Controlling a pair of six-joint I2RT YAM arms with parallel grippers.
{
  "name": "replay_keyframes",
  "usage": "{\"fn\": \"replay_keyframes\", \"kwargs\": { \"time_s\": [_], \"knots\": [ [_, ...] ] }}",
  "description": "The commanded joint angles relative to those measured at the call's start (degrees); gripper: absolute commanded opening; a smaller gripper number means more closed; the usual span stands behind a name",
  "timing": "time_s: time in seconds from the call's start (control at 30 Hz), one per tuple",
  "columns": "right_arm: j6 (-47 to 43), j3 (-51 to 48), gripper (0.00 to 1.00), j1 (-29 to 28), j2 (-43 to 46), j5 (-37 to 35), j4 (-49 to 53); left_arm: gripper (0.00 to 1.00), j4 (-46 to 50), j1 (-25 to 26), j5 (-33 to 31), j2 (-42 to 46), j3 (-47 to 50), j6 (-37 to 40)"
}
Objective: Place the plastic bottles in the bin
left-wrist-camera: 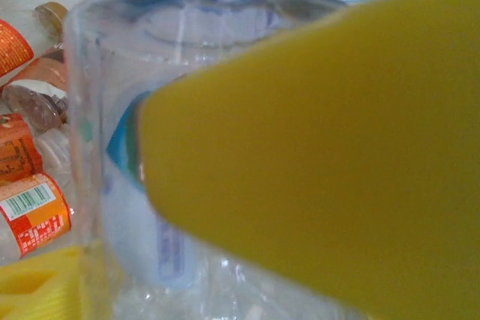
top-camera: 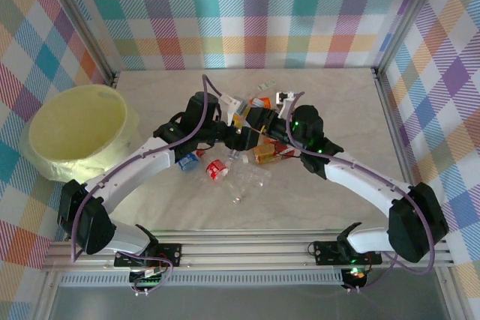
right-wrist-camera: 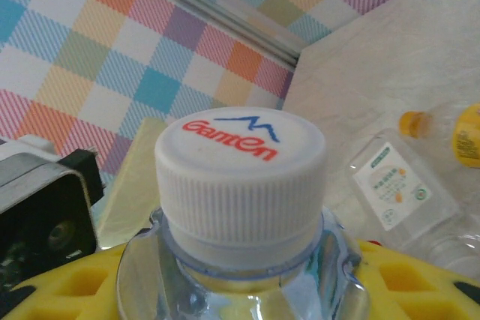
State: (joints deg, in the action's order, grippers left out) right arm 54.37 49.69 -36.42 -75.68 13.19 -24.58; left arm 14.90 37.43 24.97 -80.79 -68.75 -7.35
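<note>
Bottles first. The plastic bottles (top-camera: 217, 169) lie in a loose heap mid-bench, orange and red labels mixed in with clear crushed ones, and both my grippers meet in the air well above it. The bin (top-camera: 79, 125) stands at the left side of the bench (top-camera: 337, 103), well apart from the heap, and from overhead its inside shows plain pale yellow.

On the right wrist camera, a white-capped Ganten bottle (right-wrist-camera: 240, 177) sits cap-up between the right fingers (right-wrist-camera: 427, 271). They're clenched on its shoulders just under the cap, so that one's grasped.

On the left wrist camera, that same clear bottle, with a blue label (left-wrist-camera: 124, 162), stands between the left fingers (left-wrist-camera: 322, 170). One yellow pad lies across its front and the other sits low in the corner. Whether they've actually bitten on it, I can't tell from here.

My read is that this is a mid-air handover from the right to the left, with the carry to the bin not yet begun. Next, the left needs a sure grip, then the right to let go, a swing out over the bin, and a release. The right only hands its bottle over, so the left makes the trip to the bin.
</note>
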Motion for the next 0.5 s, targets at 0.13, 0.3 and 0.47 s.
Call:
{"fn": "replay_keyframes", "kwargs": {
  "time_s": [0.13,0.3,0.47],
  "knots": [
    [-1.1,3.0,0.57,-0.7,-1.1,4.0,-3.8,0.64,-3.0,0.6,-4.6,2.3,2.1,-0.4],
    [-1.4,3.0,0.73,-0.7,-0.5,3.3,-2.8,0.59,-4.9,0.5,-13.5,5.3,4.5,-1.5],
    [-4.0,2.7,0.89,-0.7,1.5,-0.7,0.0,0.59,-2.7,0.5,-26.3,8.4,5.0,-2.5]
  ]
}}
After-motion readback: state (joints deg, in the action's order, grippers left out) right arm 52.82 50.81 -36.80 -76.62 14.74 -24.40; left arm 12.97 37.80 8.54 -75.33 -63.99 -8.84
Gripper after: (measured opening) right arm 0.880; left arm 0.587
